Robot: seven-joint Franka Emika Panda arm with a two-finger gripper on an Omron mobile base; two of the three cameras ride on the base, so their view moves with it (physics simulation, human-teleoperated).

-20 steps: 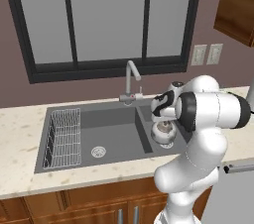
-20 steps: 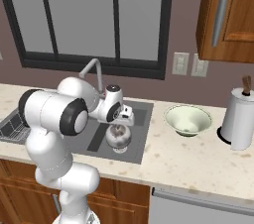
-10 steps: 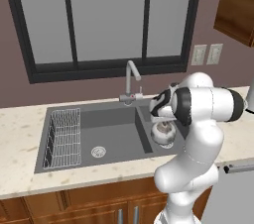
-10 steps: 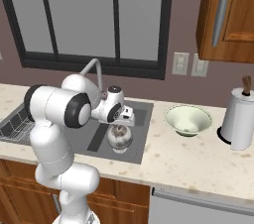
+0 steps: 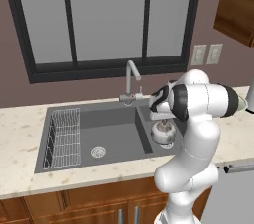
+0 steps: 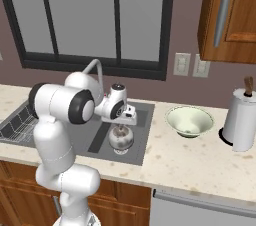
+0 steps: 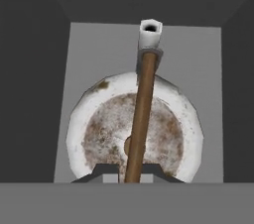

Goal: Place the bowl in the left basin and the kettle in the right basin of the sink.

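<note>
The robot's own arm hid much of the right basin (image 5: 163,134) from both base views, and the hand (image 7: 131,173) showed its two tips and the kettle below them. It was closed on the thin brown handle of the kettle (image 7: 135,128), which hung directly below it over the right basin's floor; whether the kettle touched that floor could not be told. One bowl (image 6: 189,121) sat on the table (image 6: 200,157), well off to the hand's side. The sink (image 5: 92,161) had two basins; the left basin (image 5: 106,136) held one wire rack (image 5: 63,138).
</note>
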